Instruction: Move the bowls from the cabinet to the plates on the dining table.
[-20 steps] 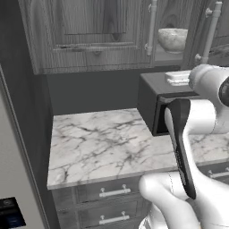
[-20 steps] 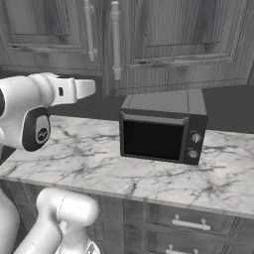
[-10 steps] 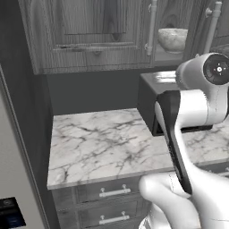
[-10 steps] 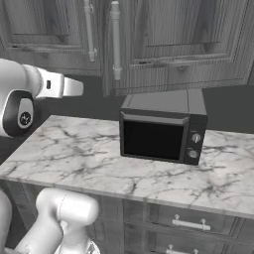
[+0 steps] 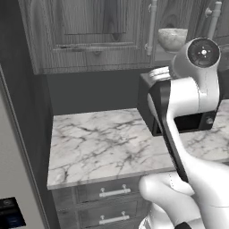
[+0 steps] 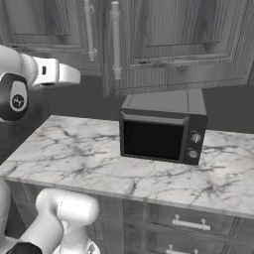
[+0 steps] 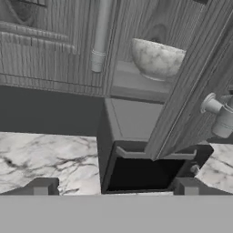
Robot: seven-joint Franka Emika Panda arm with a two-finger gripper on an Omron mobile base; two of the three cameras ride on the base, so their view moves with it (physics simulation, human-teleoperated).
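A: How is the task's thing identified, and where is it located?

B: A round marble bowl [image 7: 157, 59], whitish with grey veining, is seen standing upright on the shelf [image 7: 136, 82] inside the cabinet [image 5: 89, 36]. In the left base view the same bowl [image 5: 172, 39] is visible in the gap between a closed door and a door [image 7: 195, 82] that is swung open. No second bowl can be made out.

A: What is noted around it, and what stands in the way?

B: A black microwave [image 6: 161, 129] is placed on the tabletop [image 6: 74, 158] directly below the open compartment. In the hand view the open door is seen edge-on, crossing just to the right of the bowl, and a long bar handle [image 7: 101, 36] hangs just to its left. The approach to the bowl is therefore bounded on both sides.

A: Which materials and shapes are recorded?

B: The cabinet is finished in grey wood grain with panelled doors; the handles are cylindrical and silver. The tabletop is a white slab with grey veins, set over drawers [image 5: 107, 192] with small bar pulls. The microwave is box-shaped with a dark glass front and two knobs.

A: What is the state of the gripper?

B: The gripper [image 7: 113, 185] is spread wide, with nothing held between its fingertips [image 7: 43, 185]. It is directed toward the microwave and the shelf above, well apart from the bowl.
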